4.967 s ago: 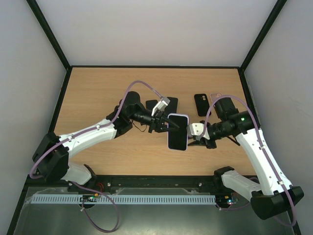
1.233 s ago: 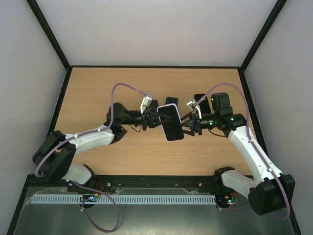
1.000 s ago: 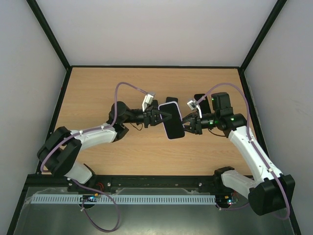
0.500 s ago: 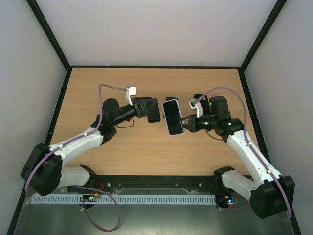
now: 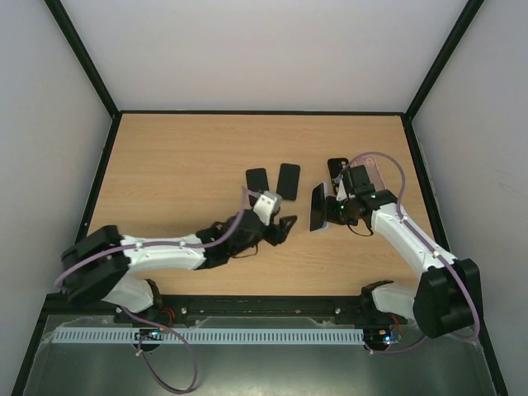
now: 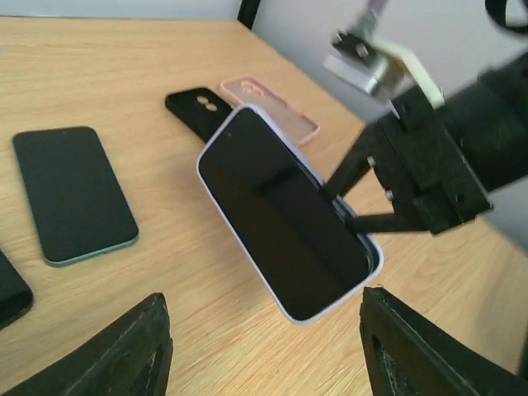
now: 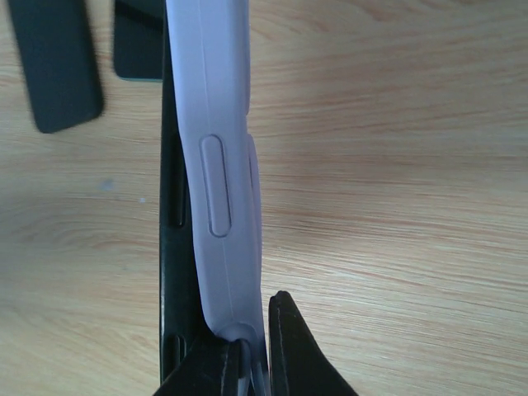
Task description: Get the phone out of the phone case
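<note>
Top view: the right gripper [image 5: 327,211] clamps the phone [image 5: 317,206], held on edge. The left gripper [image 5: 280,228], just beside it, is spread and empty.

Left wrist view: ahead of the wide left fingers [image 6: 140,346], the phone's dark face sits inside the lilac case [image 6: 307,317], pinched at its right long side.

Right wrist view: the case's side runs straight out from the closed fingers [image 7: 289,355], with the dark phone edge on its left.

Extraction seems just begun. Next, the left gripper likely must catch the phone and pull it out.
</note>
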Available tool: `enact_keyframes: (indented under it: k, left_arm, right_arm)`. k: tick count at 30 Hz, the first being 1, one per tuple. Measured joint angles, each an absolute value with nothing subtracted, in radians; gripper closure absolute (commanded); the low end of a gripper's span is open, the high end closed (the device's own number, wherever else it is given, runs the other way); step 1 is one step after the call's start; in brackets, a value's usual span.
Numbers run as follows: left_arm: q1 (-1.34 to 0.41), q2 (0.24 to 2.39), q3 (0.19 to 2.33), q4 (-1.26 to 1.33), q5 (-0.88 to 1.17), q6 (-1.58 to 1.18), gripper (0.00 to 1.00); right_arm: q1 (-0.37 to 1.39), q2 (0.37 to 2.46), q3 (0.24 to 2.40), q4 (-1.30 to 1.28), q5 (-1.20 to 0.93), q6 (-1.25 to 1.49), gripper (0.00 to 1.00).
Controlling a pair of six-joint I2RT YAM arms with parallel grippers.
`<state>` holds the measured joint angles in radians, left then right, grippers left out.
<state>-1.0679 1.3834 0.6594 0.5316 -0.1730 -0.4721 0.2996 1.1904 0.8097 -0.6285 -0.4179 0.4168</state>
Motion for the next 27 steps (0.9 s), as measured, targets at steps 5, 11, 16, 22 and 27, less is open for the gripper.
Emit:
enact_keyframes:
  k: [5,11,16,22,27]
  left_arm:
    - [-1.165,1.561,0.735,0.540,-0.298,-0.350,0.40]
    - [-1.222,1.694,0.794,0.597,-0.366,-0.236,0.42]
    - [-1.226,1.783,0.830,0.656,-0.370,-0.186,0.40]
    - [-1.231,1.879,0.892,0.674,-0.372,-0.160,0.43]
    - [-1.233,1.932,0.941,0.667,-0.395,-0.148,0.47]
  right_arm:
    - [0.300,1.266,0.810,-0.649,-0.366,0.436,0.98]
    - [0.300,1.330,0.810,-0.648,-0.346,0.453,0.98]
    - [0.300,1.355,0.812,-0.647,-0.344,0.461,0.98]
    - [0.300,1.374,0.824,-0.642,-0.346,0.465,0.98]
    - [0.300,1.375,0.824,-0.642,-0.355,0.472,0.98]
